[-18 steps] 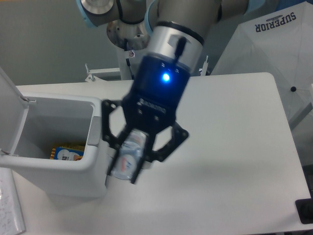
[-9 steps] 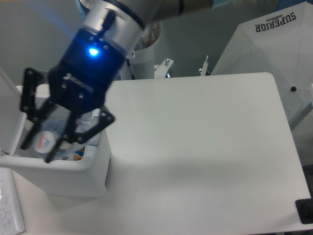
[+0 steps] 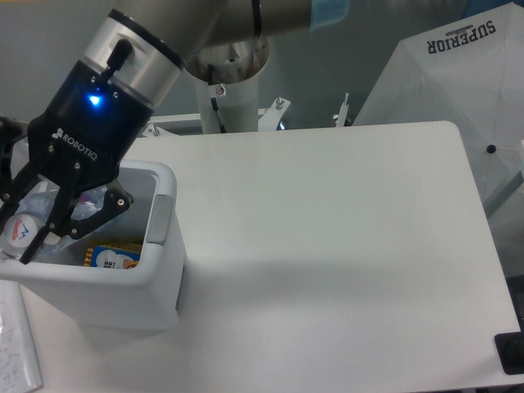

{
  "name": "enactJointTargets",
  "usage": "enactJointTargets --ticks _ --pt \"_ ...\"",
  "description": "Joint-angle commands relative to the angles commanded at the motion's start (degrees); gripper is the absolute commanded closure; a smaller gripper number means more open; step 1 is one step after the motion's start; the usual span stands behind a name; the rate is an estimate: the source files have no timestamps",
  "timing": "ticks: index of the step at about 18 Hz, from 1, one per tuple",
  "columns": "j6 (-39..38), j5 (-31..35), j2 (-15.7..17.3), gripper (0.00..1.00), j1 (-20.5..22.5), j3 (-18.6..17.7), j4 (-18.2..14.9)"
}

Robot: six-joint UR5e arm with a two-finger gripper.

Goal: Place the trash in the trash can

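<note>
The fixed camera view showed, nearest the lens at the lower left corner, a sheet of paper (image 3: 18, 344) lying on the white table (image 3: 344, 246), its edge cut off by the frame. Just behind it, the trash can (image 3: 123, 286) stood on the left part of the table, its opening facing up and a grey latch pad (image 3: 160, 221) seen on its right rim. Inside the can, a blue and yellow package (image 3: 110, 255) lay at the bottom. The gripper (image 3: 16, 233) was held over the left side of the can's opening, tilted down and to the left, with its black fingers (image 3: 41, 233) closed around a crumpled clear plastic bottle (image 3: 20, 228) bearing a white cap with red and blue marks. The bottle was kept above the can's interior, partly hidden by the fingers and cut by the left edge of the frame; whether it touched the rim could not be told. A blue light (image 3: 92, 100) was lit on the gripper's dark body. Farther back, the arm's pale base column (image 3: 229, 94) rose at the far table edge, and a white umbrella (image 3: 458, 90) printed with "SUPERIOR" was seen at the upper right.
</note>
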Motion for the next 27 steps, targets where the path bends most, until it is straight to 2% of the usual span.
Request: enactJointTargets --ticks 3,6,8,9,10,11,13,16,22,27 --pt "1.2 0.1 0.1 0.81 -1.0 -2.0 0.0" --pt "5.5 0.1 1.4 0.65 -1.2 -5.5 0.0" --pt "7.6 0.3 2.4 0.47 -1.2 -7.6 0.0" --pt "8.5 0.3 3.1 0.34 -1.2 -8.8 0.0" --pt "9.7 0.3 3.5 0.11 -1.2 -9.6 0.0" --pt "11.2 0.5 3.9 0.02 -1.2 -10.5 0.0" --pt "12.7 0.5 4.6 0.0 -1.1 -11.8 0.0" --pt "12.7 0.7 4.7 0.0 0.2 -11.8 -0.1" --pt "12.8 0.7 4.7 0.0 10.0 -11.2 -0.1" --pt "13.2 1.4 3.1 0.0 18.8 -12.0 -0.4"
